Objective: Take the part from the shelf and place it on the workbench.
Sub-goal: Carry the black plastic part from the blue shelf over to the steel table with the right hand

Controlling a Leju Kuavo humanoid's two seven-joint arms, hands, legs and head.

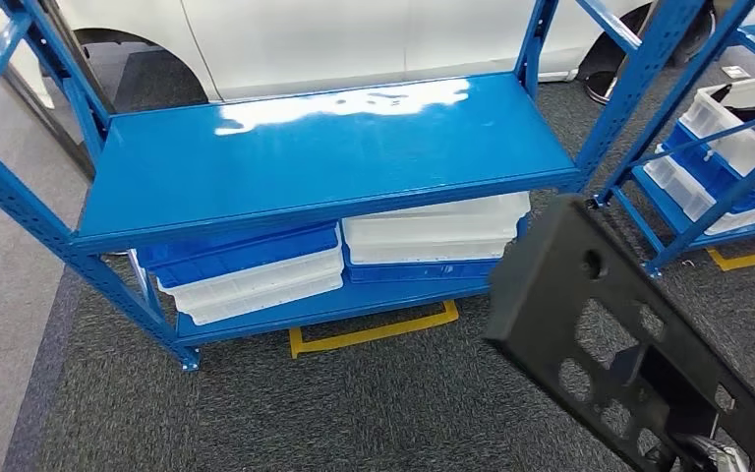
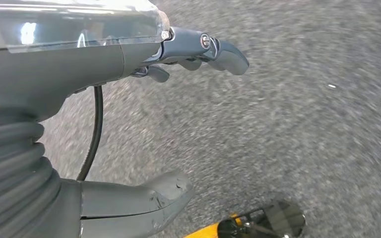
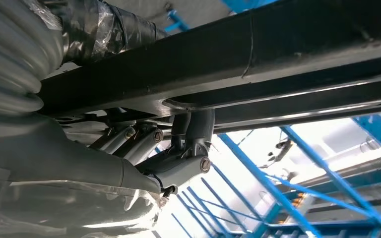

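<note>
From my head camera, the deep-sided black part with cut-out holes [image 1: 609,334] hung at my lower right, held from beneath, its long axis slanting away toward the glossy blue steel shelf rack [image 1: 324,157]; white and blue plastic bins [image 1: 256,270] sat on the lower tier. By my left wrist camera, my left hand [image 2: 144,129] hung idle above speckled grey carpet [image 2: 287,114], thumb and fingers apart, holding nothing. By my right wrist camera, my right hand [image 3: 176,148] had its fingers hooked up against the part's dark, smooth underside, so the right arm carried it. I judged no workbench was in sight.
</note>
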